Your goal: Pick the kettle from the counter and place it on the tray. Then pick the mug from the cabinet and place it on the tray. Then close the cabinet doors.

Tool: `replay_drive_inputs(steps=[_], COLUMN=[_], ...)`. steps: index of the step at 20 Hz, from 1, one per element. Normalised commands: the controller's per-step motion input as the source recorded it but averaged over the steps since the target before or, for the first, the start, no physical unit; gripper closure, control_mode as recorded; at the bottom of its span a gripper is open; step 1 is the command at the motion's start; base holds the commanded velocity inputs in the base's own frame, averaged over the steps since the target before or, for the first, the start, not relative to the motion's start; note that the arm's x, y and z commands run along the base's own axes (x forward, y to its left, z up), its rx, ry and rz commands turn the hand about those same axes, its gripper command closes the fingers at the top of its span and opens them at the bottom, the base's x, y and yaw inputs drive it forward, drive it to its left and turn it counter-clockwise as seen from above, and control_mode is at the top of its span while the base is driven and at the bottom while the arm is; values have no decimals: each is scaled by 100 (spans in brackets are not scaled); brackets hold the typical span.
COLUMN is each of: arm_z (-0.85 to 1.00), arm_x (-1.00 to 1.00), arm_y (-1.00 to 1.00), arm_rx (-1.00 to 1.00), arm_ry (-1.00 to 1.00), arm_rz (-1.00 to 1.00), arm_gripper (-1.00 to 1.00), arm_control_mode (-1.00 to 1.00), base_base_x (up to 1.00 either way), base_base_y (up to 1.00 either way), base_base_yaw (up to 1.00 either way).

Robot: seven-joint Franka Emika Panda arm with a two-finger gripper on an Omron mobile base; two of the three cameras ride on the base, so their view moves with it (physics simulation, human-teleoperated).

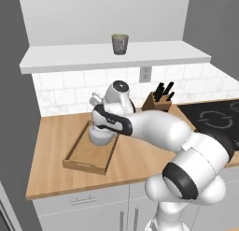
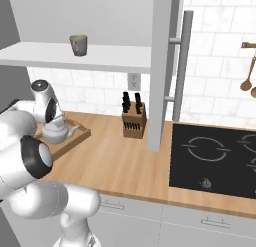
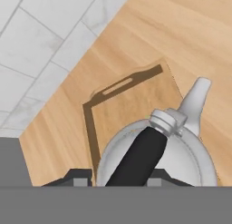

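Silver-grey kettle (image 3: 156, 159) sitting in tray (image 3: 122, 87) near desk's back-left edge, handle lying directly between open jaws

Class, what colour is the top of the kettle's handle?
Black, on the silver-grey kettle; clearest in the hand view, looking straight down on it.

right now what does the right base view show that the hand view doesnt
Right base view alone: the mug on the cabinet shelf, an open cabinet door with its bar handle, the knife block, the stovetop and hanging wooden spoons.

Hand view alone: the kettle's black handle from above, with the hand astride it.

Both: the kettle over the tray, the counter and the tiled wall.
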Motion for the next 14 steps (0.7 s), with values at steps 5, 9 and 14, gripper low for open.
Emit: replay_drive_inputs(steps=[5, 9, 14], arm_z=[-8, -12, -17], arm_x=[27, 29, 29], arm_y=[3, 0, 0], arm_rx=[0, 0, 0], arm_ry=[0, 0, 0], arm_rz=[0, 0, 0], arm_gripper=[100, 100, 100], arm_control_mode=[-100, -100, -100], base_base_x=[0, 0, 0], base_base_y=[0, 0, 0], base_base_yaw=[0, 0, 0])
